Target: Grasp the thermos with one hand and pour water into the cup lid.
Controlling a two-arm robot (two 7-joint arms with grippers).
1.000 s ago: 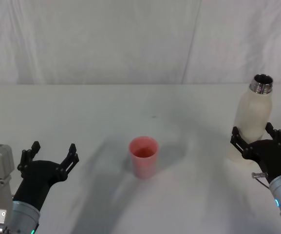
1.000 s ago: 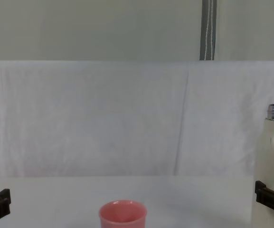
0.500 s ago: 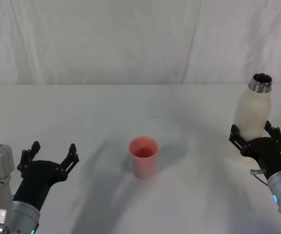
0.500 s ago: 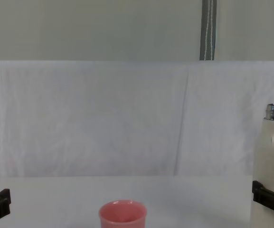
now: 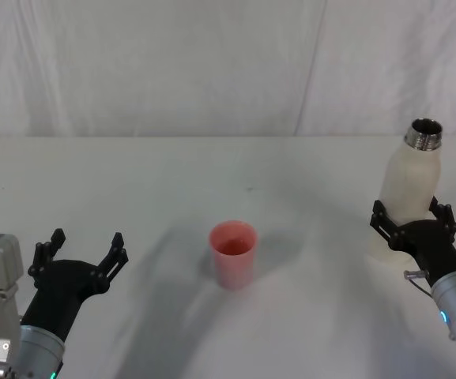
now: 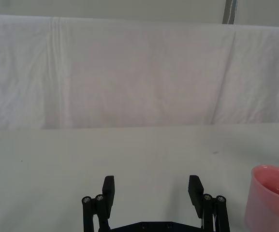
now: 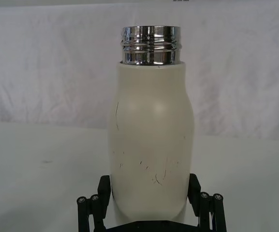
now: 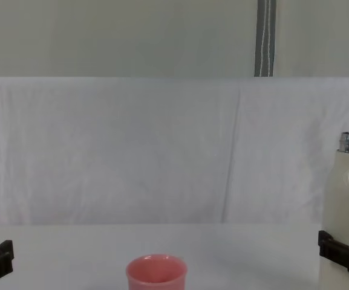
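Cream thermos (image 5: 408,195), pink cup lid (image 5: 233,254)

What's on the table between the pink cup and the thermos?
Nothing: in the head view the white table is bare between the cup lid and the thermos, which the right gripper straddles.

Legible text, labels, brands, numbers, signs: none. Thermos (image 7: 151,145) carries only scuff marks, no lettering; cup lid (image 5: 233,254) plain, unmarked.
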